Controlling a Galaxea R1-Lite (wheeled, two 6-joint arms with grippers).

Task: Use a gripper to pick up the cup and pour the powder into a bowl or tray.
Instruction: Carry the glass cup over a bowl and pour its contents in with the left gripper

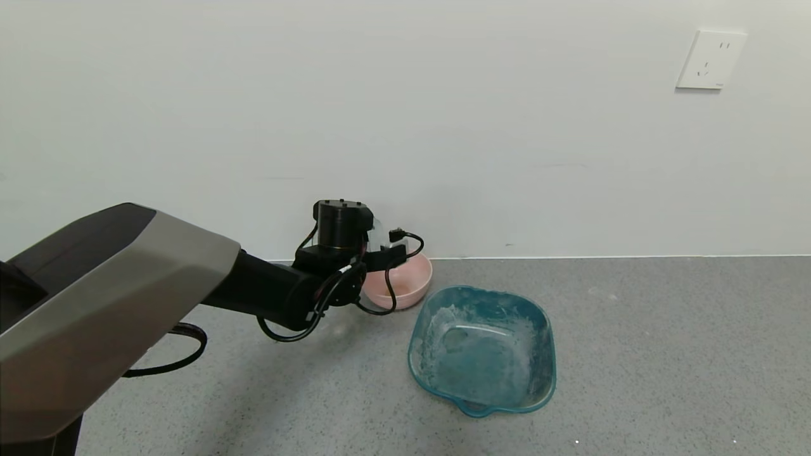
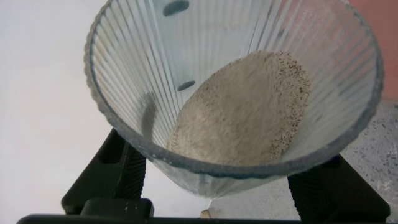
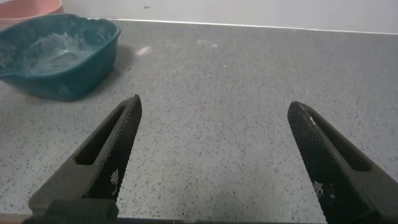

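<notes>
My left gripper (image 1: 380, 253) is shut on the clear ribbed cup (image 1: 379, 229) and holds it tipped right by the pale-pink bowl (image 1: 408, 278) near the wall. In the left wrist view the cup (image 2: 137, 74) fills the picture between the two black fingers (image 2: 118, 177). The whitish speckled powder (image 2: 242, 112) lies heaped in it, slid toward the low side of the rim. A strip of the pink bowl (image 2: 387, 37) shows behind the cup. My right gripper (image 3: 214, 124) is open and empty above the grey counter and does not show in the head view.
A larger translucent teal tray (image 1: 483, 348) with a spout, dusted with white powder, stands on the grey counter just right of and nearer than the pink bowl; it also shows in the right wrist view (image 3: 56, 59). A white wall runs behind, with a socket (image 1: 711, 60).
</notes>
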